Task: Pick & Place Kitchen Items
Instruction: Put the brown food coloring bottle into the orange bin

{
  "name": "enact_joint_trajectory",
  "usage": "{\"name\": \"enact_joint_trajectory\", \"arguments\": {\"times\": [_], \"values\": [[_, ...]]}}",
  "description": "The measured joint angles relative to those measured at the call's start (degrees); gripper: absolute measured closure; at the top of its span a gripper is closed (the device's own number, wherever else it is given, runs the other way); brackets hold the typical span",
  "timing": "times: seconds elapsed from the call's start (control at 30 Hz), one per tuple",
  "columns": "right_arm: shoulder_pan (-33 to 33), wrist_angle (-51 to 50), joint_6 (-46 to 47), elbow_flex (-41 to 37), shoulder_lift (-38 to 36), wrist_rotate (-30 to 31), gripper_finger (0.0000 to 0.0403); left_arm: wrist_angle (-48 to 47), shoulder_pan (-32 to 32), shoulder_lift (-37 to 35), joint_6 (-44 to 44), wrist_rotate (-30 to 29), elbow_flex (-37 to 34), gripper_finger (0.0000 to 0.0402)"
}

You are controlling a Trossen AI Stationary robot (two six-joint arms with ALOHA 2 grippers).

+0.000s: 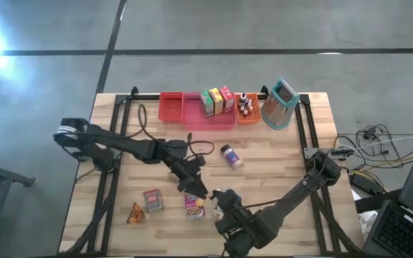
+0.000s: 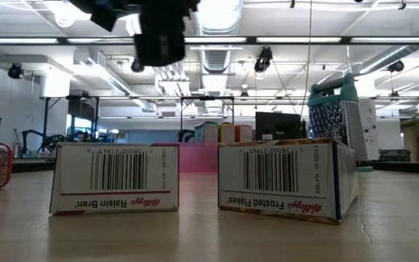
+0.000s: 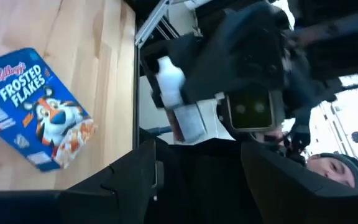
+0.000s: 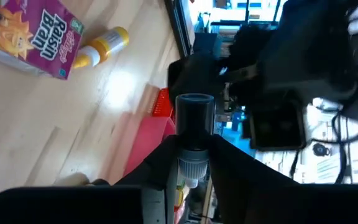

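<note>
right gripper (image 4: 194,163) pinching a small dark-capped bottle (image 4: 194,134) beside the left gripper (image 3: 197,163)

the bottle stands between the right fingers, its cap clear of their tips, held above the table's near middle. the left gripper's jaws are parted and hold nothing, facing the right gripper close by. below them lie the raisin bran box (image 1: 194,206), the frosted flakes box (image 1: 153,200) and, further left, an orange wedge (image 1: 135,213). a small jar (image 1: 231,155) lies well apart, toward the red tray (image 1: 171,107)
</note>
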Motion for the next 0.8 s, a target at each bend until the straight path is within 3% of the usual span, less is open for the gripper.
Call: {"name": "enact_joint_trajectory", "arguments": {"times": [0.27,0.53,0.8], "values": [[0.3,1.2,-2.5,-0.1,0.0,1.4,0.0323,0.0,0.1,5.2,0.1,3.4,5.8,0.0158],[0.5,1.6,-4.9,-0.1,0.0,2.6,0.0331,-0.9,0.2,5.8,-1.2,5.1,7.0,0.016],[0.5,2.8,-5.4,-0.1,0.0,2.9,0.0323,-1.6,0.1,5.8,-0.9,4.3,7.0,0.0203]]}}
